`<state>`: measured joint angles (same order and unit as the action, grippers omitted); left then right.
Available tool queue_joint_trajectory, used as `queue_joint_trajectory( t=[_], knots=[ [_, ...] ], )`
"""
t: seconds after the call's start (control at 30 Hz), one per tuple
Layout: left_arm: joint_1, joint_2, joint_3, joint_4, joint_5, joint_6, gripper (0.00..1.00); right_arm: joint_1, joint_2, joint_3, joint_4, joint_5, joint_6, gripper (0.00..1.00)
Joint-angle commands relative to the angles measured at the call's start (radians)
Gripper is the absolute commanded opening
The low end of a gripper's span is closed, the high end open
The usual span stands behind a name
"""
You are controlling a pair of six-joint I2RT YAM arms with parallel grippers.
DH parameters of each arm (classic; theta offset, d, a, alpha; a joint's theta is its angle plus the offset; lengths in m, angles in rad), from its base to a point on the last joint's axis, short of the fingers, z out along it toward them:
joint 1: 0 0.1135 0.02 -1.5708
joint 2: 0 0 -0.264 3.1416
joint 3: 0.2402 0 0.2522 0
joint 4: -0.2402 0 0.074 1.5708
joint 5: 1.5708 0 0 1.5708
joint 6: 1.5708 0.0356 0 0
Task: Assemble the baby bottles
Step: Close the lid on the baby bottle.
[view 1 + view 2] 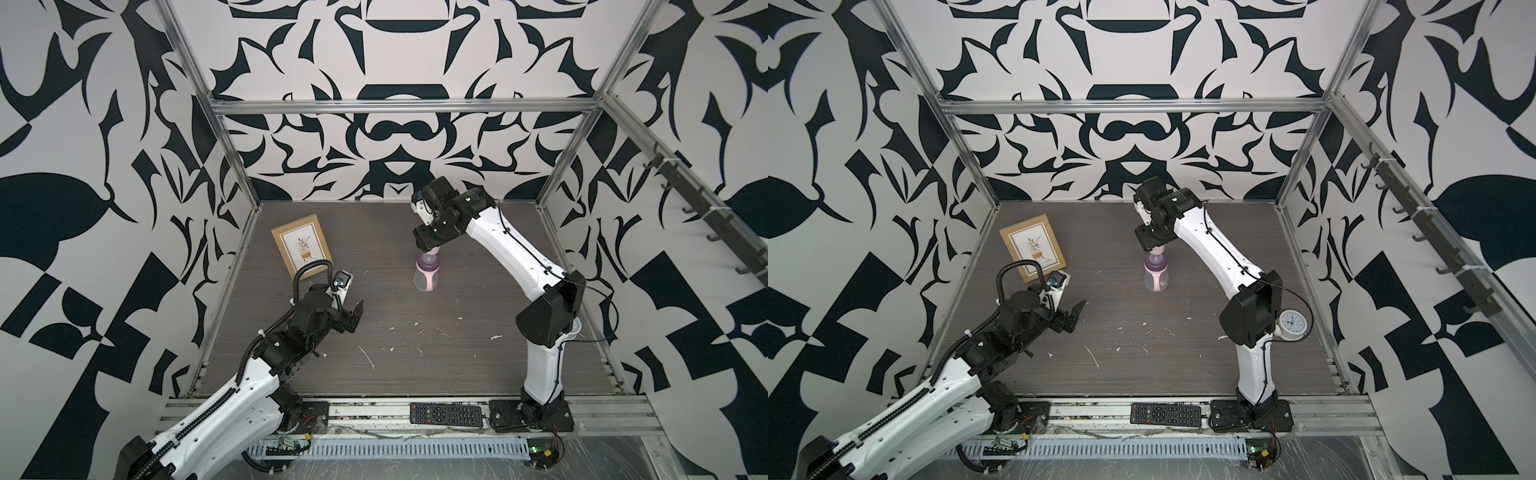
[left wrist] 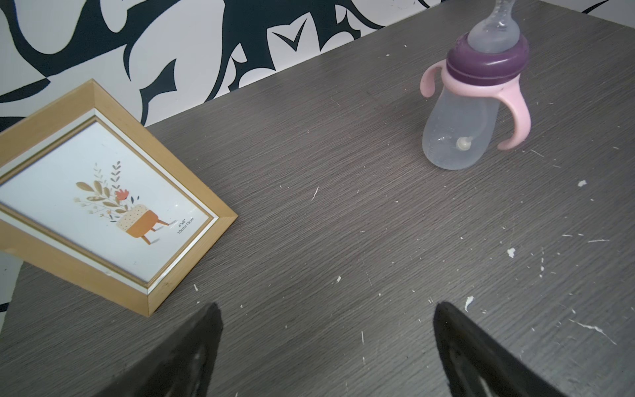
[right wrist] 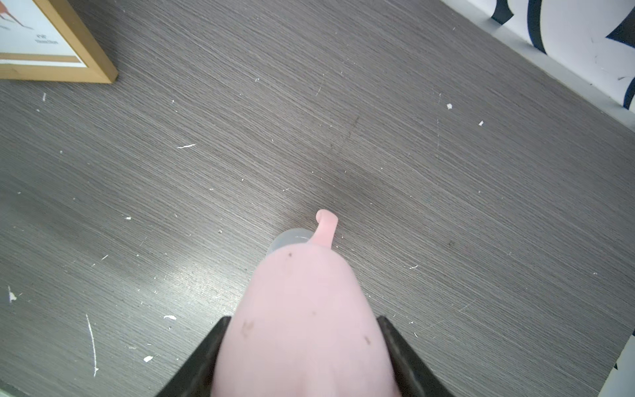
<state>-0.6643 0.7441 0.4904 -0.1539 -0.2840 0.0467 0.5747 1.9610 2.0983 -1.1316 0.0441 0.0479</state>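
Nearest of all, a remote [image 1: 446, 413] lies on the front rail, out of play. Just beyond it on the near left, the left claw [image 1: 355, 318] hangs over the desk [image 1: 415, 365] with its jaws wide apart and nothing between them. It points toward the middle but sits well apart from the action.

Mid-desk now: the bottle [image 1: 426, 278] stands upright, long axis straight up. The purple collar [image 2: 486, 65] sits on its neck, the clear nipple [image 2: 494, 34] pokes up through it, and the pink handles [image 2: 515, 113] hang down either side.

Directly above it, the right claw [image 1: 431, 248] points down, clamped on the pink cap [image 3: 304, 309], one jaw pressed on each flank. The wrist view along the cap shows only a handle tip and a sliver of clear bottle peeking past the rim. So the cap looks lined up over the nipple, or very nearly so. Whether the rim already touches the collar, I cannot tell.

That is the relation that matters: bottle straight below the cap, axes close to parallel, and the right arm is the one in position. A straight push down looks like the call. The free-standing bottle might tip if the cap comes down off-centre.

Farther left, a picture frame [image 1: 301, 245] leans, clear of it all.
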Motion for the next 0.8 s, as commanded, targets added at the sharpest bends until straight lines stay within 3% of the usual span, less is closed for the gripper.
queue_joint_trajectory(
  t=[0.0,0.4,0.77],
  knots=[
    [0.0,0.004,0.013,0.011,0.018,0.001,0.99,-0.003,-0.042,0.044,0.008,-0.013,-0.008,0.62],
    [0.0,0.006,0.015,0.005,0.023,0.005,0.99,-0.011,-0.026,0.024,-0.041,0.034,-0.014,0.62],
    [-0.001,0.008,0.017,-0.003,0.028,0.007,0.99,-0.014,0.003,-0.037,-0.034,-0.002,-0.016,0.62]
  ],
)
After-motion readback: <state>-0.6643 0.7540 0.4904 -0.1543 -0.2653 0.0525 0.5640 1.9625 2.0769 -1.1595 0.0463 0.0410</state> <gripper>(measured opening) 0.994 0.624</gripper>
